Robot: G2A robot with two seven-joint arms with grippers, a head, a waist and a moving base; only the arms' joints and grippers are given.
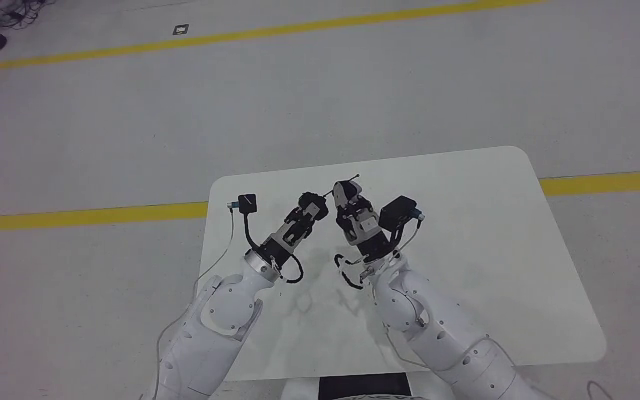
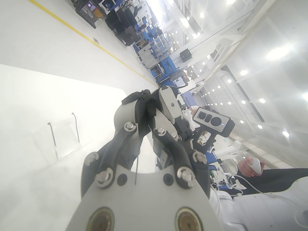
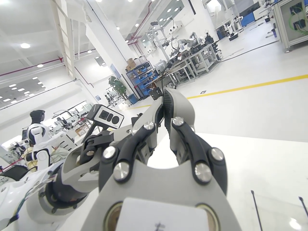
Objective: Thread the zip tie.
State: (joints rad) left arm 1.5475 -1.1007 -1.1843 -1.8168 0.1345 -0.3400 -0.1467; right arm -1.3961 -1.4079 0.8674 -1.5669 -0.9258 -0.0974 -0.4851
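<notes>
Clamping a thin black zip tie (image 3: 162,82) between its closed fingertips, the right tool (image 3: 164,98) sits near the middle of the right wrist frame. The strand rises from the tips toward the upper middle and bends slightly at its far end. At the bottom edge of that frame a white label (image 3: 163,214) on the tool's body carries a dark mark that the edge cuts off, so it cannot be read. The left tool (image 2: 144,102) is likewise pressed shut at the centre of the left wrist frame. A fine black strand runs down from its tips between the fingers toward the lower middle; its upper end is hidden in the black pads, and I cannot tell whether it is the same tie's other end. In the top view both tools meet almost tip to tip just left of the frame's centre, above the upper left part of the white counter (image 1: 480,250), where the tie is only a hairline. Two spare ties (image 2: 53,135) lie side by side on the counter at the left of the left wrist frame, well apart from the tools, on what looks like a clear sheet (image 2: 66,145) with faint edges. A small square floor marker (image 1: 181,29) at the top view's upper left is too small to read.
</notes>
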